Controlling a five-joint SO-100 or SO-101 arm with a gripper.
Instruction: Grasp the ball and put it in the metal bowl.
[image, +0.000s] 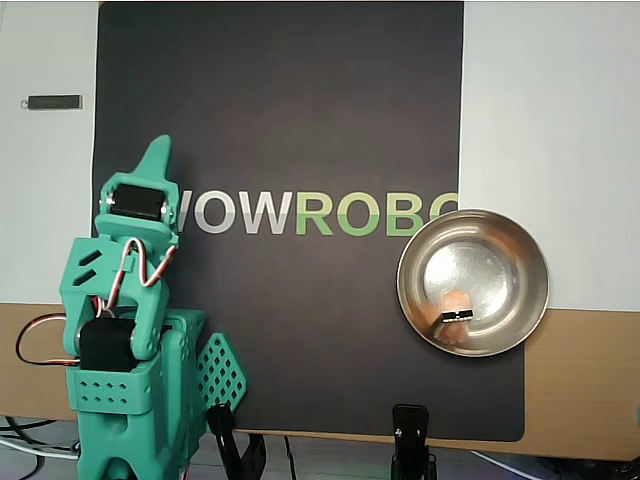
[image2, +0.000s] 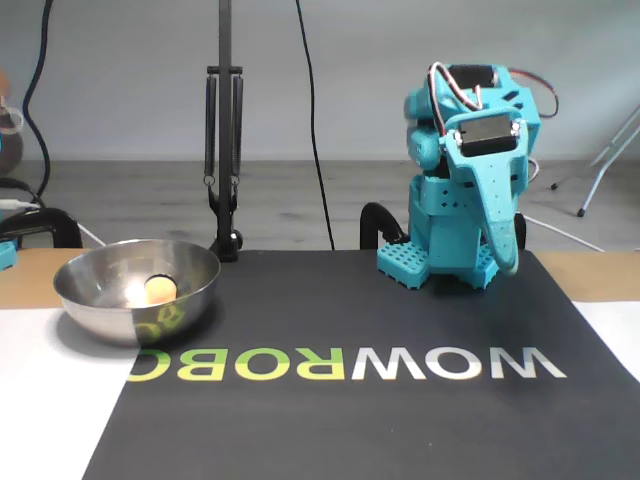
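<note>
Inside the metal bowl (image2: 95, 300), on its shiny flat bottom, sits the ball (image2: 159, 289), a small matte peach-orange sphere, smooth and far smaller than the bowl around it. Well apart, on the dark mat (image2: 340, 330), the teal arm is folded, its hand (image2: 507, 262) pointing mostly forward, seemingly closed and empty

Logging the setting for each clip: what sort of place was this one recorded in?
Most likely a hobbyist or lab tabletop robot setup indoors. A black branded mat covers the table, a 3D-printed teal arm sits folded at its edge, and a clamped stand with cables rises behind the metal bowl that holds the ball.
</note>
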